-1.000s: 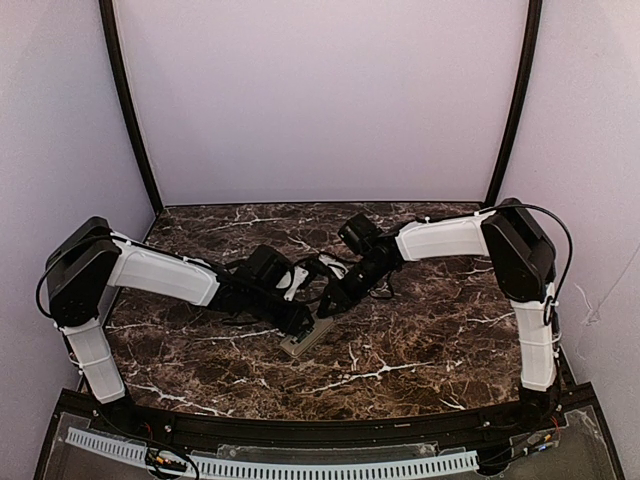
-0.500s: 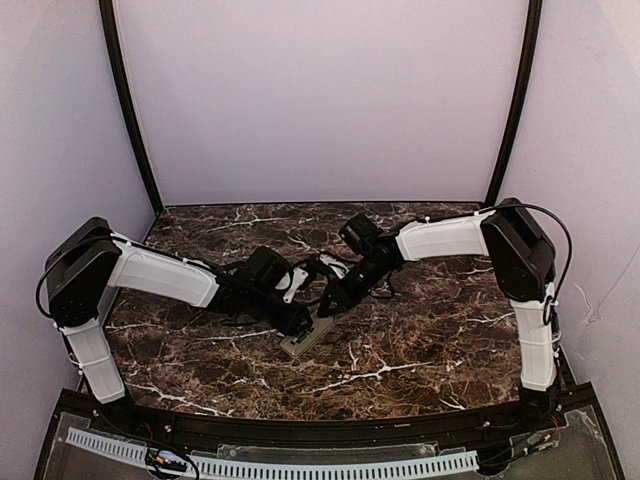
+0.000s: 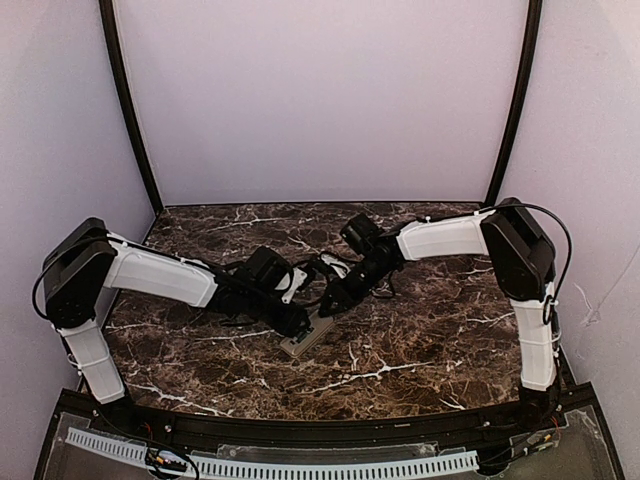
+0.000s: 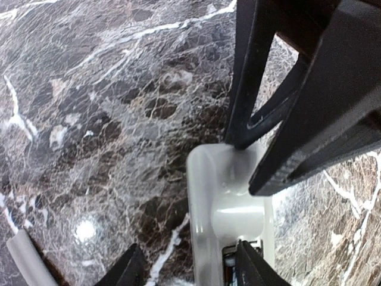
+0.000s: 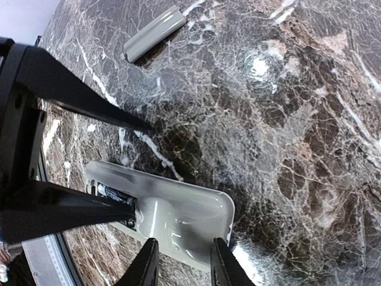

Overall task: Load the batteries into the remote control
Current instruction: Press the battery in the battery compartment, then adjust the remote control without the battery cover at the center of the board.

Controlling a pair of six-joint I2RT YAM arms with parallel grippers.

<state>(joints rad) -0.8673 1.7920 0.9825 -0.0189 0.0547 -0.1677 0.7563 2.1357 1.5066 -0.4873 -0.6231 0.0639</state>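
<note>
Battery going into the remote, cover off, both arms in close.
Remote (image 5: pixel 178 220) lies back-up on the table (image 5: pixel 286 119), one battery (image 5: pixel 113 195) in the open bay. The left gripper (image 5: pixel 139 167) is spread and carries nothing, one finger at that cell. The right gripper (image 5: pixel 184 241) straddles the remote's end (pinching or just bracing, I can't tell). Next, I'd say: press the cell flat, gently. Cover (image 5: pixel 152 33) lies beyond.

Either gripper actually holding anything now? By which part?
Left gripper holds nothing: one fingertip sits at the battery in the remote control's open bay. Right gripper straddles the remote's other end; whether it clamps cannot be told.
</note>
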